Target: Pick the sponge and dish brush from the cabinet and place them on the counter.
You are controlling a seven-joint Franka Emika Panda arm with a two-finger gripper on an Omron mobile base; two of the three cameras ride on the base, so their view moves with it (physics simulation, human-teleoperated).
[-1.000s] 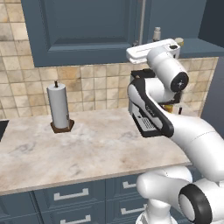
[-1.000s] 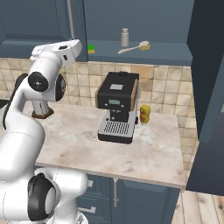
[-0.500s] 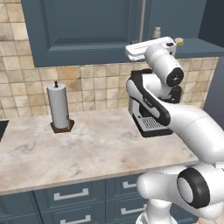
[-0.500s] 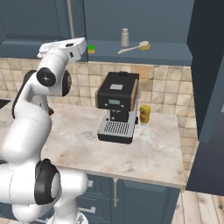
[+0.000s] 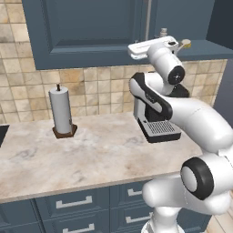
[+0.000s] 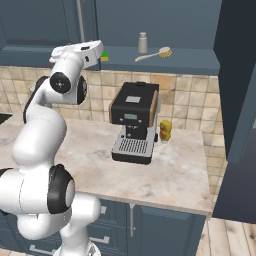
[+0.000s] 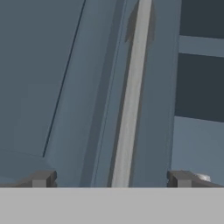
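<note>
Sponge [image 6: 104,57] and dish brush [image 6: 152,53] are sitting on the open shelf of the cabinet [image 6: 40,22], in the upper middle of the right base frame. The green pad is peeking out just past the robot's hand; the brush is lying further right, handle pointing left, bristle head to the right, beside a small grey shaker [image 6: 143,42]. The gripper [image 7: 112,179] is hovering at shelf height with its jaws spread wide and nothing between them. In the hand frame it is looking along the silver bar handle [image 7: 131,96], running bottom to top between the two fingertips [image 7: 41,179]. I would judge the sponge the nearer target, lying immediately right of the hand, so the pincer needs to travel rightward into the opening. Below, the counter [image 6: 170,172] is carrying a coffee machine [image 6: 134,122].
</note>
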